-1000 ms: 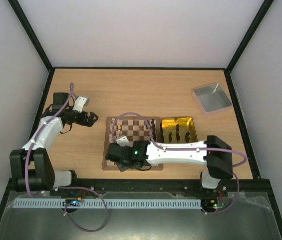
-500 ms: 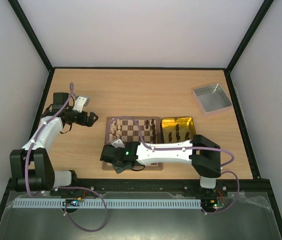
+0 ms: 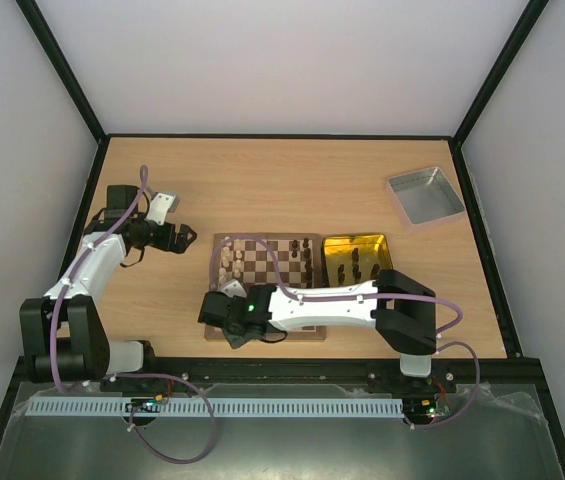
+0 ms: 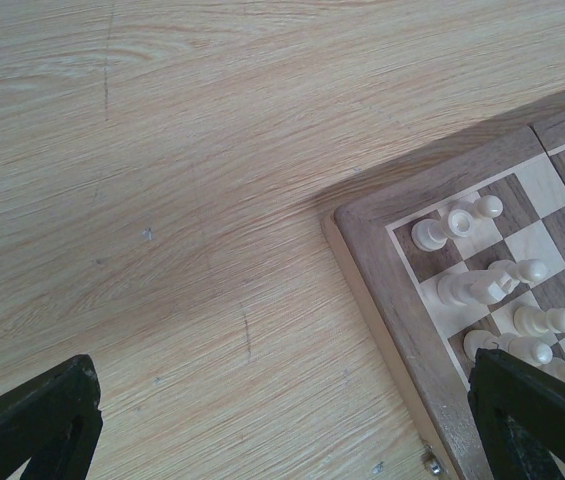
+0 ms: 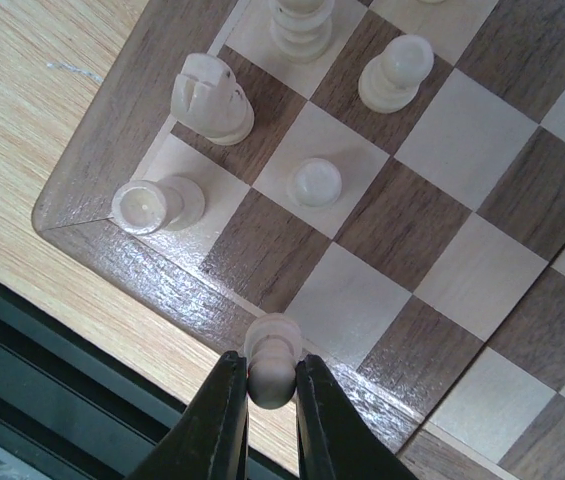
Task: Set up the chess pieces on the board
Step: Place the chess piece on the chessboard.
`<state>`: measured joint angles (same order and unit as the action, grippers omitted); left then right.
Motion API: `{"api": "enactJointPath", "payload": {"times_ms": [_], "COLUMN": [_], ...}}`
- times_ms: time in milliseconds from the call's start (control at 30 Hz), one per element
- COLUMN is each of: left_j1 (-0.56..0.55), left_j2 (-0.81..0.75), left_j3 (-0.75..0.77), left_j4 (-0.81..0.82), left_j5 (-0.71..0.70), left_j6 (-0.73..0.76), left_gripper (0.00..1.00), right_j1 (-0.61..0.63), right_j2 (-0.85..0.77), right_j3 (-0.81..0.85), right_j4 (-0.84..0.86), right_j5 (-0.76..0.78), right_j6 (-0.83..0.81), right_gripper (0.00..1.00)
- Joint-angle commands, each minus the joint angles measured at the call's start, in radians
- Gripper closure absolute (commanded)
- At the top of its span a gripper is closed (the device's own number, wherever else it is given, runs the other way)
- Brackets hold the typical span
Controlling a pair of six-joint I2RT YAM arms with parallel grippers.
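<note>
The board (image 3: 265, 263) lies mid-table, with cream chess pieces (image 3: 228, 262) along its left side and a few dark ones (image 3: 305, 249) on its right. My right gripper (image 5: 271, 385) is shut on the head of a cream pawn (image 5: 272, 355), which hangs over the border at the board's near-left corner (image 5: 112, 190). A cream rook (image 5: 152, 203), a knight (image 5: 210, 97) and pawns (image 5: 317, 182) stand on the corner squares. My left gripper (image 4: 282, 430) is open and empty over bare table, just left of the board's far-left corner (image 4: 382, 280).
A gold tin (image 3: 386, 262) holding several dark pieces sits against the board's right side. A silver-grey tray (image 3: 424, 197) lies at the far right. The table's black front rail (image 5: 52, 350) runs close below the held pawn.
My right arm has come down a little at the board's near-left corner, carrying the cream pawn. The left arm has not moved.
</note>
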<state>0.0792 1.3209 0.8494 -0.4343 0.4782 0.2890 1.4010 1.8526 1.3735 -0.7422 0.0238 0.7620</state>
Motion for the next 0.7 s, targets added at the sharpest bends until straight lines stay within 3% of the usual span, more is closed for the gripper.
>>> {"api": "enactJointPath", "payload": {"times_ms": [0,667], "left_j1": [0.005,0.005], "left_j2": [0.004,0.022], "left_j3": [-0.010,-0.010], "left_j4": [-0.002,0.002], "left_j5": [0.000,0.000], "left_j6": [0.010,0.012], "left_gripper": [0.00,0.00], "right_j1": [0.000,-0.020], "right_j2": [0.029,0.060], "right_j3": [0.025,0.044], "right_j4": [0.008,0.035], "right_j5": [0.020,0.006], "right_j6": [-0.023,-0.053], "right_gripper": [0.88,0.89]}}
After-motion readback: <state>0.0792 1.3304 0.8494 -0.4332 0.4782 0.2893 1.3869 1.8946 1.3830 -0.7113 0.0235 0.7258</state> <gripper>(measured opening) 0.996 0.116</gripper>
